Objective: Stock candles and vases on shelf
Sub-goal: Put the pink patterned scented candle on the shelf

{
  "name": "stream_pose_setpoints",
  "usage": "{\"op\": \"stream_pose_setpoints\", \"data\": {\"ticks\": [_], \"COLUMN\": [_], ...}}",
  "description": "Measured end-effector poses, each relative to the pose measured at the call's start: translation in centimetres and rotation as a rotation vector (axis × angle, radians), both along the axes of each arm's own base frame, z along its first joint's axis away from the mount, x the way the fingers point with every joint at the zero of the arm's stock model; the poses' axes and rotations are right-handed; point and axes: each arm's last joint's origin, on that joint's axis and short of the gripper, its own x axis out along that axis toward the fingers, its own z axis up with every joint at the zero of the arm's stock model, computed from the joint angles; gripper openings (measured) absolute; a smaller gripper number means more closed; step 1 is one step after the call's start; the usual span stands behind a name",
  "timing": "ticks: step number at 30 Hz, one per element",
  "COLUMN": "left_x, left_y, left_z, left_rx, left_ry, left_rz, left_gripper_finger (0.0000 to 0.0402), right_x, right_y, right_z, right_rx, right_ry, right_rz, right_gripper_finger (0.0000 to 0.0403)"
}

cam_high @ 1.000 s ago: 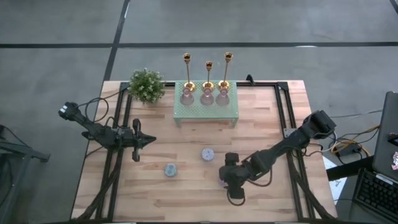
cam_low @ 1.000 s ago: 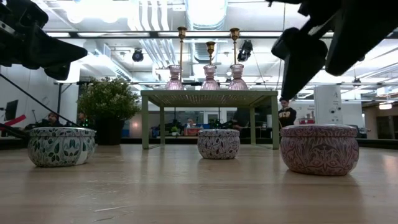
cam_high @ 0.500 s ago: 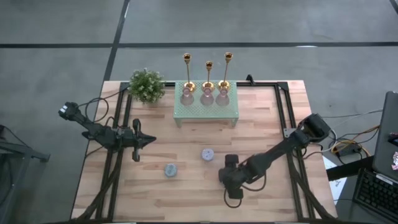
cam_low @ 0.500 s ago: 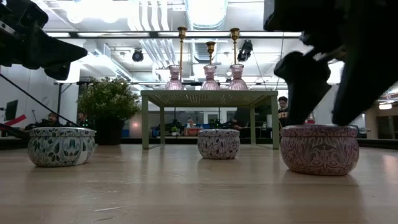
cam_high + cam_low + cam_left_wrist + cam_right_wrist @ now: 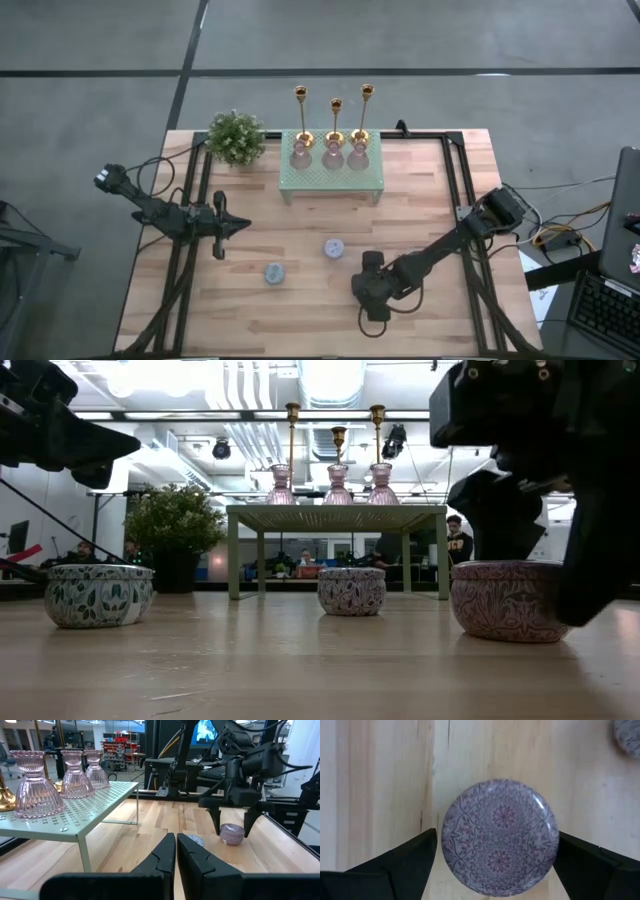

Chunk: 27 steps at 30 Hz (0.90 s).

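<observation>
1. The right gripper (image 5: 495, 857) has its jaws spread wide, one finger on each side of the mauve candle (image 5: 500, 837) and pointing straight down at it; neither finger touches it yet.
2. To do this step well, I judge it should sink until the fingertips reach below the lid's rim, stay centred on the round body, then close evenly so the tin does not skid on the wood.
3. The candle looks like a squat, flat-topped tin with curved sides and a printed floral pattern; hard and smooth, so it could slip under a shallow pinch.
4. It stands at the near right of the worktop (image 5: 300, 310), hidden under the right gripper (image 5: 372, 290) in the high view.
5. Two more candles wait to its left: a lavender candle (image 5: 334, 247) mid-table and a blue-grey candle (image 5: 273, 272) nearer and further left, well apart from each other.
6. The left gripper (image 5: 235, 226) hovers at the left side with jaws closed on nothing.
7. The shelf (image 5: 332, 180) at the far middle is a pale green perforated metal stand; three ribbed pink glass vases (image 5: 332, 156) already stand along its far edge, with brass candlesticks (image 5: 335, 112) just behind and a plant (image 5: 236, 137) to its left.
8. The shelf's near strip is free for the candles.
</observation>
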Motion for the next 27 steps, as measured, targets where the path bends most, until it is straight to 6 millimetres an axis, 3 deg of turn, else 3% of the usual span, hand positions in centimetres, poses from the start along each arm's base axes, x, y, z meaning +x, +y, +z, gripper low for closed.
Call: {"op": "stream_pose_setpoints", "data": {"ticks": [17,27], "left_x": [0.0,0.0], "left_y": [0.0,0.0], "left_z": [0.0,0.0], "left_rx": [0.0,0.0], "left_ry": [0.0,0.0], "left_rz": [0.0,0.0], "left_gripper_finger": [0.0021,0.0021], "right_x": [0.08,0.12], "right_y": [0.0,0.02], "right_z": [0.35,0.4], "right_rx": [-0.023,-0.019], "right_ry": [-0.038,-0.042], "right_rz": [-0.021,-0.024], "right_gripper_finger": [0.0295,0.03]}}
